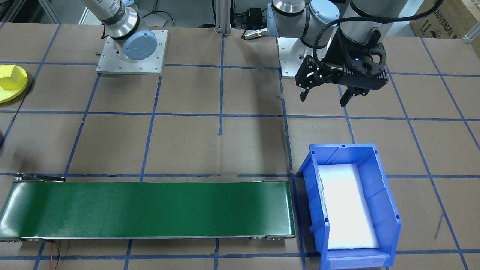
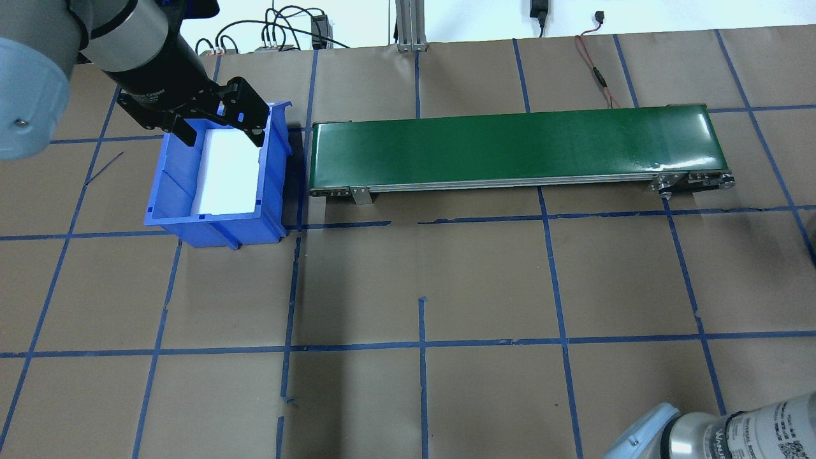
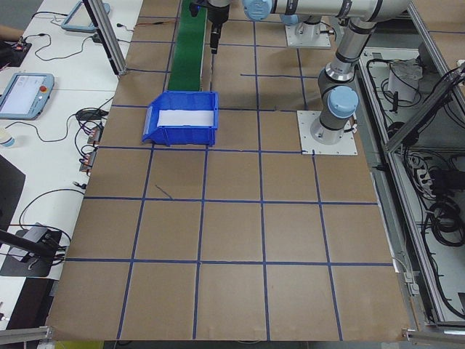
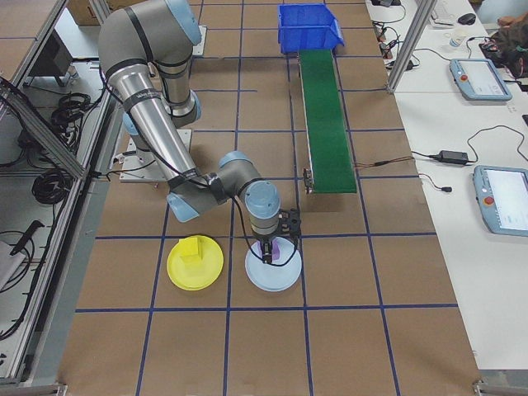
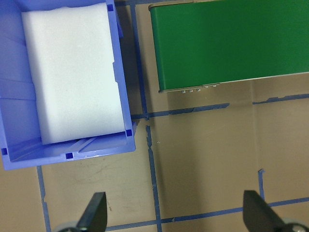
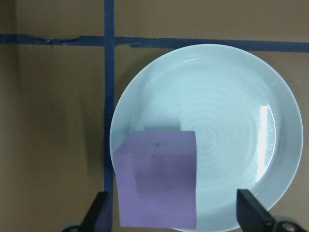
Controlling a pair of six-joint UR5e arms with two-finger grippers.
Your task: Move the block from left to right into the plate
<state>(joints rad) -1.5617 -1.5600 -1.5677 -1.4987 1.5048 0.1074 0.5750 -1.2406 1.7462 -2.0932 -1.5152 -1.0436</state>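
A: Front-facing view. The yellow plate (image 1: 17,95) is at the far end of the table on the robot's right, and 1 yellow block (image 1: 13,77) is already lying on it. The left gripper (image 1: 323,101) hangs with its fingers apart and nothing in them, on the robot's side of the blue bin (image 1: 311,176). The green conveyor belt (image 1: 150,210) is bare.

B: Overhead view?

A: It shows the left gripper above the bin's end. The plate is out of frame.

B: Exterior left?

A: The bin, belt and left gripper, so nothing to add.

B: Exterior right?

A: The right gripper (image 4: 272,247) points down over a pale blue plate (image 4: 272,279), with a purple block (image 4: 280,247) under it. The yellow plate is just beside the pale blue plate, toward the robot's base. The right arm is much the nearer of the 2.

B: Left wrist?

A: Bin, belt end and 2 spread fingertips.

B: Right wrist?

A: The fingers are apart. The purple block sits on the pale blue plate's rim side and lies between the 2 fingers, closer to the one on the view's left. I cannot tell whether they touch it. The block looks roughly cubic, with no long axis. I judge that any carry goes sideways, toward the base, to the yellow plate.
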